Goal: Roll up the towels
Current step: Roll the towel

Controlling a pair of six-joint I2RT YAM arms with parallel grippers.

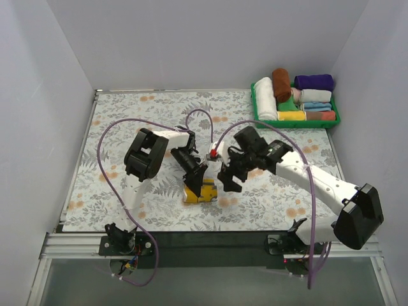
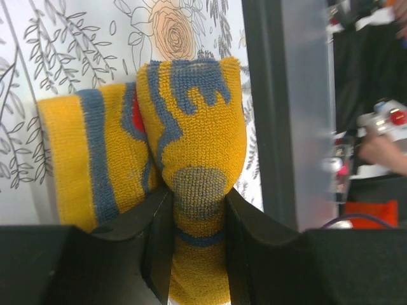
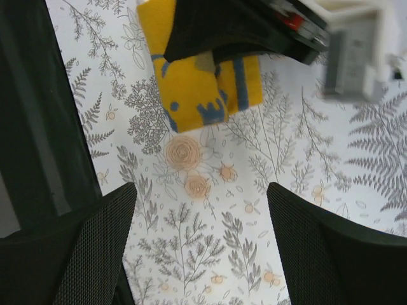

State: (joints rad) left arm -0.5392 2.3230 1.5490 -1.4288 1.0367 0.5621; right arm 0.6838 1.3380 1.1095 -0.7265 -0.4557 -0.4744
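Grey walls (image 1: 191, 38) enclose the leaf-printed worktop (image 1: 121, 127); my left end effector (image 2: 197, 213) pinches the yellow towel (image 2: 194, 127), my right end effector (image 3: 200, 190) gapes beside it.

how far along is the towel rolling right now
Done: the rust-brown towel lies rolled in the green tray. In hand: the yellow towel sits on the table, partly folded over, with the left claw pinching one fold; the right claw hangs open beside it, empty. Left: finishing that roll; it looks doubled up rather than a tight roll.
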